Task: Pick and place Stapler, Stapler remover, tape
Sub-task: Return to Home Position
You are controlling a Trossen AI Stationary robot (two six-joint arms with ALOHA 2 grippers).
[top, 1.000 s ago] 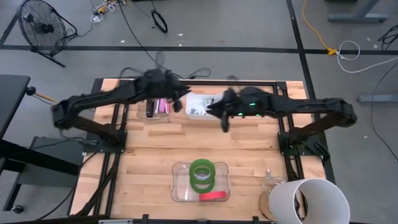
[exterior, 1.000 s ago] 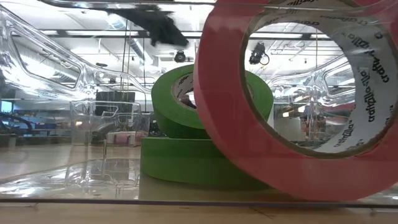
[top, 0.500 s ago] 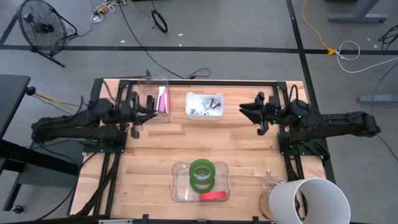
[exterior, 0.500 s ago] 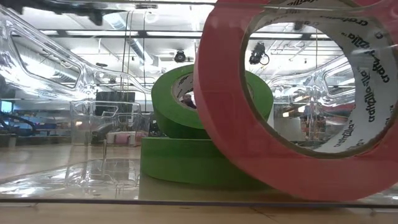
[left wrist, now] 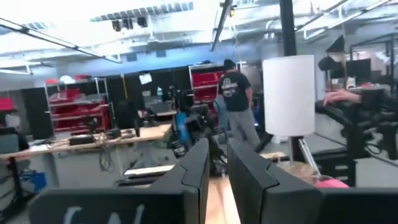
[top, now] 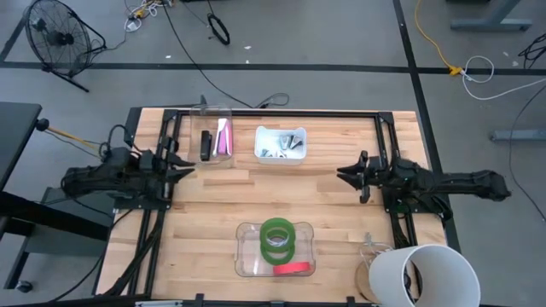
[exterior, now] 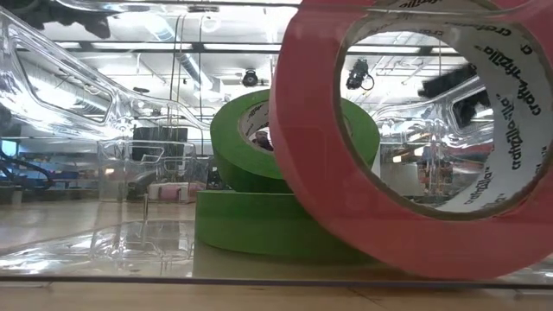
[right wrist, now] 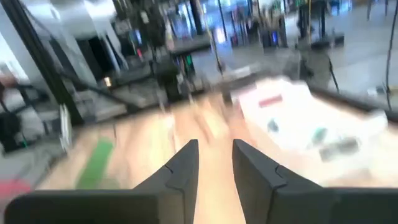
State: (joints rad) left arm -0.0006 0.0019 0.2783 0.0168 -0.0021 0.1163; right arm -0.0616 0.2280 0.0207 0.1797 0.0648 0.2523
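The tape lies in a clear bin (top: 247, 256) near the table's near edge. One green roll (exterior: 259, 226) lies flat, and a second green roll (exterior: 298, 142) leans upright on it. The red roll (exterior: 415, 216) stands tilted on its edge; in the high view it shows edge-on (top: 292, 269). A black stapler (top: 205, 143) and a pink one (top: 224, 138) lie in a clear container at the far left. Staple removers (top: 280, 145) lie in a white bin. My left gripper (top: 177, 166) is drawn back at the table's left edge, part open and empty. My right gripper (top: 348, 174) is at the right side, part open and empty.
A white cylinder-shaped shade (top: 422, 275) stands at the near right corner. Black frame rails (top: 281, 113) run along the table's far and side edges. Bare wood lies between the two grippers (top: 264, 188). A person (left wrist: 236, 93) stands in the room beyond the table.
Both arms have drawn back from the far middle of the table, over the bins. My left gripper has gone toward the left edge and my right toward the right edge, both a little nearer. The tape rolls have kept still.
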